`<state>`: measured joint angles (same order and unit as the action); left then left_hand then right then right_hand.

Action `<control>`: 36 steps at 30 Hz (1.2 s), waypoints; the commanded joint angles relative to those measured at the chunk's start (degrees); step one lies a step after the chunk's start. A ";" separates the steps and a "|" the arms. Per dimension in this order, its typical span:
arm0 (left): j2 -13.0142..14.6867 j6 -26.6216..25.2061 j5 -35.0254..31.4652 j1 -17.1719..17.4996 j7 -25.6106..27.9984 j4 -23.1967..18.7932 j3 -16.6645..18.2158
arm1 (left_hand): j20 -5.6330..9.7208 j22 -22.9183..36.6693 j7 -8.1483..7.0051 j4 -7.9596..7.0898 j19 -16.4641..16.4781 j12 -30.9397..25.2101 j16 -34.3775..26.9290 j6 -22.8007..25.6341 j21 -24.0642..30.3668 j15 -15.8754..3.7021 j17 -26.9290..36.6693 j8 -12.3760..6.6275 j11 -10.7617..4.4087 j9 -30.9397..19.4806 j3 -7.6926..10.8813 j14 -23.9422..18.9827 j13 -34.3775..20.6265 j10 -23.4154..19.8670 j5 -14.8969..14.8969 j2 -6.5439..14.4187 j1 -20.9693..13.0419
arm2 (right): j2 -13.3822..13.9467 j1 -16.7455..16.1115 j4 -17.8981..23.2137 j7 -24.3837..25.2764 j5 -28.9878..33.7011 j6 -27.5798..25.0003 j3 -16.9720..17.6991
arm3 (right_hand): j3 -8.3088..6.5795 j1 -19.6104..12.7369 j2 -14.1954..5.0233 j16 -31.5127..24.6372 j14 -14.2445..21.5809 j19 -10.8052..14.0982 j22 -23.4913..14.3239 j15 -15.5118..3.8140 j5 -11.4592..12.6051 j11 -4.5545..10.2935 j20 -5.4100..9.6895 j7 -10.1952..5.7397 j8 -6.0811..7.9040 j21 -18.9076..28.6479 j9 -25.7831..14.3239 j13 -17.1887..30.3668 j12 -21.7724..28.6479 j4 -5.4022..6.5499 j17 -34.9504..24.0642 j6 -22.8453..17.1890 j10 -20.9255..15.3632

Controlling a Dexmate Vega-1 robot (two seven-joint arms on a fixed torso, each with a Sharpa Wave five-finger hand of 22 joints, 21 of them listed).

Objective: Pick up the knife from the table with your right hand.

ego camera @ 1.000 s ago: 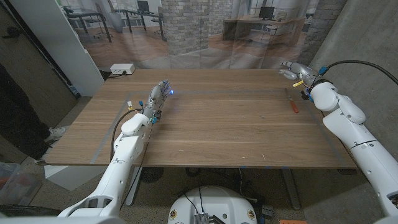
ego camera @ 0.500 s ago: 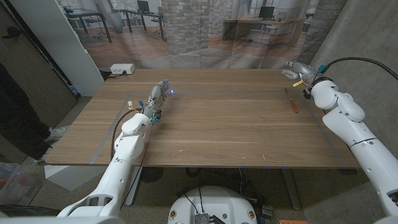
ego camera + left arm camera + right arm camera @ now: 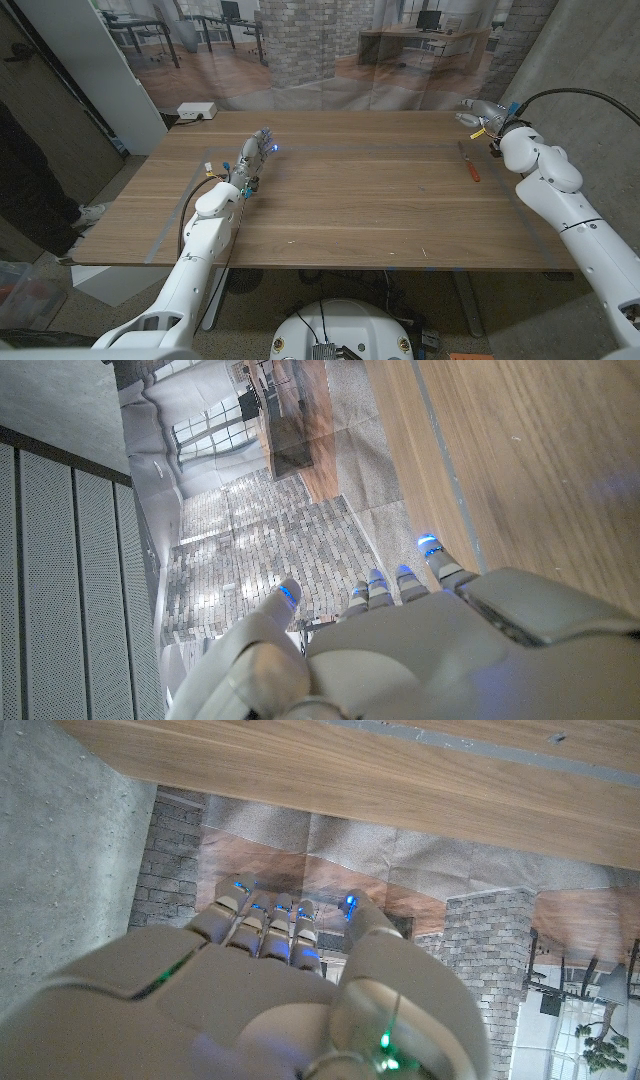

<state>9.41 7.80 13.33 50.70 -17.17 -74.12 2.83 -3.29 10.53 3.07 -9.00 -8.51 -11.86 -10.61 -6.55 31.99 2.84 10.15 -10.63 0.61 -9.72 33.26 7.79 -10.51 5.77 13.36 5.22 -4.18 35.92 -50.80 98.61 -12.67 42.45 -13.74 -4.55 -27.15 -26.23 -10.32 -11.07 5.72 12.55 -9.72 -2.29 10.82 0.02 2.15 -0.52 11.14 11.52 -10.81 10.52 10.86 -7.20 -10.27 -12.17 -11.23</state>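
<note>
- The knife (image 3: 469,161) lies flat on the tabletop (image 3: 350,200) near its right edge, toward the far side. It is thin, with a reddish handle at its nearer end, and nothing touches it.
- Its long axis runs roughly from near to far, slanted a little, so it points more or less along the table's right edge.
- The right hand (image 3: 478,111) hovers at the far right corner, beyond the knife and slightly to its right, clearly apart from it. From the hand, the knife lies back toward the robot and a touch inward.
- That hand holds nothing. In the right wrist view its fingers (image 3: 262,923) reach out side by side with the thumb set off from them, so I judge it open, not curled.
- The right arm is much the nearer of the two, so the reach would likely be a short pull back and down onto the handle.
- The left hand (image 3: 257,150) stands well apart on the table's left half, empty, its fingers (image 3: 400,582) extended.
</note>
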 commanded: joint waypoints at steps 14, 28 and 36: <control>-0.01 0.27 0.03 -0.47 -0.25 0.85 0.27 | -0.22 0.17 0.20 0.07 -0.15 0.01 -0.16 0.15 -0.30 -0.09 0.11 0.14 0.08 -0.26 0.14 0.10 -0.28 -0.14 0.23 3.22 0.49 | -0.60 2.84 -0.67 -6.57 8.24 -6.72 -2.47 | -0.14 -2.18 0.80 0.25 -1.03 -0.36 -0.21 -0.96 -0.37 0.93 4.76 -0.56 -0.37 -0.22 -0.22 0.16 -0.42 -0.87 -0.11 1.55 1.56; -0.06 0.31 0.01 -0.54 -0.28 1.10 0.39 | -0.22 0.18 0.31 0.06 -0.13 0.06 -0.16 0.08 -0.44 -0.09 0.11 0.18 0.00 -0.26 0.14 0.09 -0.28 -0.09 0.23 3.20 0.54 | -1.11 4.15 -1.76 -10.26 12.40 -10.36 -3.62 | 0.25 -3.29 1.17 -0.50 0.90 0.93 -0.28 -0.82 -0.72 0.71 4.32 -0.35 -0.03 0.29 -0.27 0.17 0.07 -1.15 -0.17 1.20 0.64; -0.07 0.39 -0.03 -0.85 -0.41 1.50 0.39 | -0.22 0.18 0.44 0.07 -0.11 0.04 -0.16 0.07 -0.50 -0.08 0.11 0.18 -0.07 -0.26 0.13 0.10 -0.28 -0.16 0.23 3.19 0.56 | -1.27 5.16 -2.38 -13.72 14.28 -12.28 -4.31 | 0.67 -3.55 1.47 -0.79 1.73 1.68 -0.33 -0.71 -0.82 0.77 4.20 -0.14 0.08 0.56 -0.29 0.18 0.18 -1.13 -0.25 1.05 0.33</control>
<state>9.37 8.11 13.35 50.14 -17.43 -73.05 3.16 -3.29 10.53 3.06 -9.00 -8.51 -11.86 -10.61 -6.55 31.55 2.84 10.15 -10.63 0.61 -9.72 33.26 7.79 -10.51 5.77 13.36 5.38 -4.02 34.88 -46.82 97.02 -22.63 53.87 -23.37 -7.90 -26.80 -29.15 -9.05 -11.47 6.82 13.58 -9.72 -2.27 10.11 0.81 2.35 -0.81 10.70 11.52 -10.80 10.52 10.86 -8.30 -10.26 -10.85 -10.45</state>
